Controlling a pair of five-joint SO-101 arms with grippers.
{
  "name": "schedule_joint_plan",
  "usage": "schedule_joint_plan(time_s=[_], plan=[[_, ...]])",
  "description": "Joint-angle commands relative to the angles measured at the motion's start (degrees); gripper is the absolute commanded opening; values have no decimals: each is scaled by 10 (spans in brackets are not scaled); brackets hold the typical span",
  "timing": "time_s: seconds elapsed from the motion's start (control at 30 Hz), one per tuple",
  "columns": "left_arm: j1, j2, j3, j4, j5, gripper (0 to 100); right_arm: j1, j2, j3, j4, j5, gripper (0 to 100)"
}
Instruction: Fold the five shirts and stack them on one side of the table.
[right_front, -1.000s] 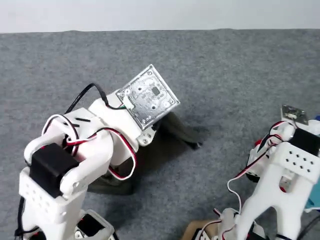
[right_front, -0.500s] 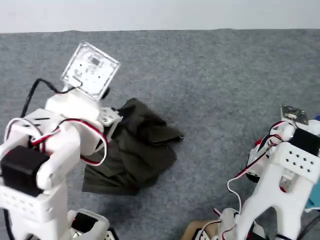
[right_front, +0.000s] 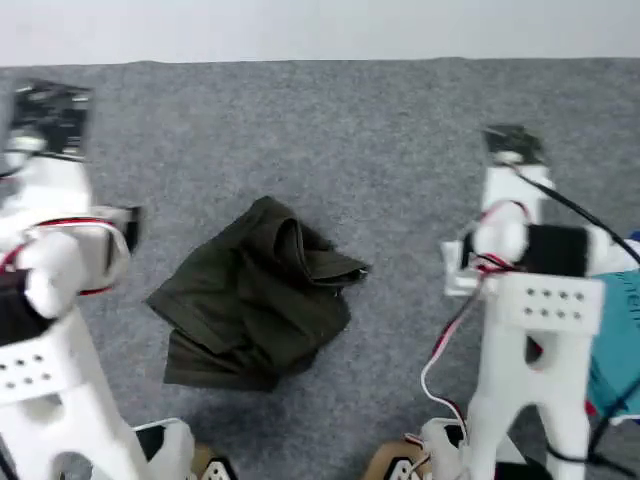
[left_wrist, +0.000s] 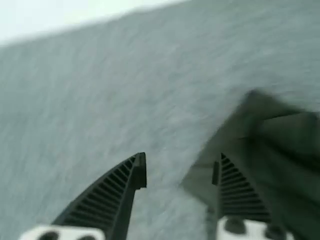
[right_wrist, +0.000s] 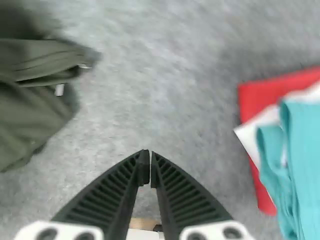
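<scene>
A dark olive shirt lies crumpled in a loose heap at the middle of the grey table. The left arm stands at the shirt's left, apart from it. In the left wrist view my left gripper is open and holds nothing, with the olive shirt just beyond one fingertip. The right arm stands to the right of the shirt. My right gripper is shut with nothing in it, over bare table between the olive shirt and a pile of shirts.
A pile at the table's right edge holds a teal shirt over a white one and a red one; the teal shirt also shows behind the right arm. The far half of the table is bare grey felt.
The left arm has swung to the left off the olive shirt, uncovering it. The right arm has moved from the right edge in toward the middle of the table.
</scene>
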Motion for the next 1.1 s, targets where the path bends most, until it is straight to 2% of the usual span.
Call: schedule_joint_plan(time_s=[0.0, 0.17, 0.37, 0.57, 0.77, 1.07], plan=[[-135, -8, 51, -53, -5, 217, -62, 48, -62, 21, -3, 12], [-271, -8, 114, -95, -31, 200, -178, 144, -138, 20, 20, 9], [-368, -9, 163, -123, -65, 3, -290, 274, -258, 17, 22, 9], [-454, -9, 198, -122, -88, 3, -363, 407, -428, 16, 44, 10], [-517, -9, 233, -122, -90, 3, -421, 530, -555, 16, 47, 30], [-546, -9, 260, -122, -90, 3, -500, 654, -642, 16, 159, 190]])
